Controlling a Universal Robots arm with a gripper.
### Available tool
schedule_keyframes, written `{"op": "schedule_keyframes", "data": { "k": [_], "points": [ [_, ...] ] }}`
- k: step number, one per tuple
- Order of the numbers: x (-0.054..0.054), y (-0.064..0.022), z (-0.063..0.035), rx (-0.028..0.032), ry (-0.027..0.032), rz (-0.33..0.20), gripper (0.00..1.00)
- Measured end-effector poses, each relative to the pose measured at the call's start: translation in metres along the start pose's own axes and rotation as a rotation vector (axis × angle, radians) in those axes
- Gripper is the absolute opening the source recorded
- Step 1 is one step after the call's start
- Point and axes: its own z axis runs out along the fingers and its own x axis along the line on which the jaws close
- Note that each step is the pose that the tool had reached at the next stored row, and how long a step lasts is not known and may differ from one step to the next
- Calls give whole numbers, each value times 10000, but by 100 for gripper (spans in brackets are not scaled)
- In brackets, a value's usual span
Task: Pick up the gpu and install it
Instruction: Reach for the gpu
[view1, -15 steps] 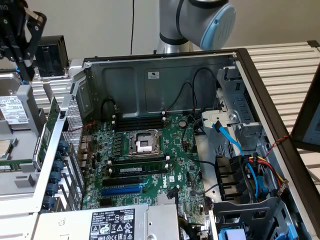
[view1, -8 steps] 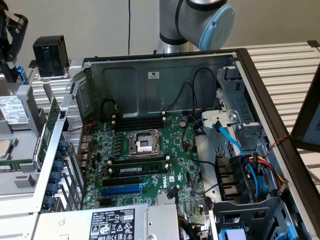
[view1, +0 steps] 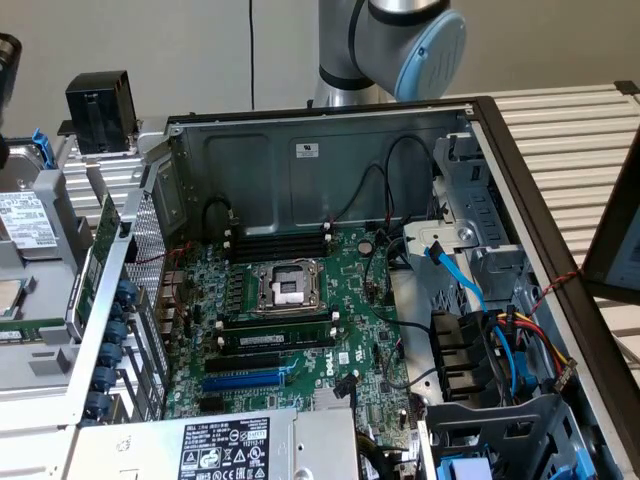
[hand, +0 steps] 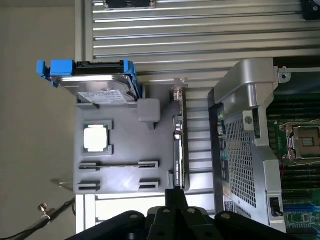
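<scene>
The gpu (hand: 178, 145) stands on edge in a slot of a grey holder tray (hand: 120, 170), seen edge-on as a thin card with a silver bracket. In the exterior view the gpu (view1: 104, 235) shows as a green card upright just outside the case wall, at the exterior view's left. My gripper (hand: 175, 197) hovers over the card's near end. Its black fingertips are pressed together with no gap and nothing between them. The large green motherboard (view1: 300, 320) lies in the open computer case (view1: 300, 150), with a blue slot (view1: 245, 380) near its front.
The holder also carries a hard drive in a blue bracket (hand: 100, 87) and a processor chip (hand: 95, 137). The perforated metal case wall (hand: 245, 145) stands close beside the card. Cables and drive bays (view1: 480, 330) crowd the case's right side. A power supply (view1: 230, 445) sits at the front.
</scene>
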Motion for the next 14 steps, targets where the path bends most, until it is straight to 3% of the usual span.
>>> {"op": "schedule_keyframes", "data": {
  "k": [4, 6, 8, 12, 14],
  "points": [
    [35, 32, 11, -23, -295, -39, 11],
    [67, 43, 11, -31, -393, -52, 11],
    [116, 44, 11, -37, -472, -62, 11],
    [166, 79, 15, -44, -567, -76, 11],
    [172, 113, 23, -45, -585, -79, 11]
  ]
}}
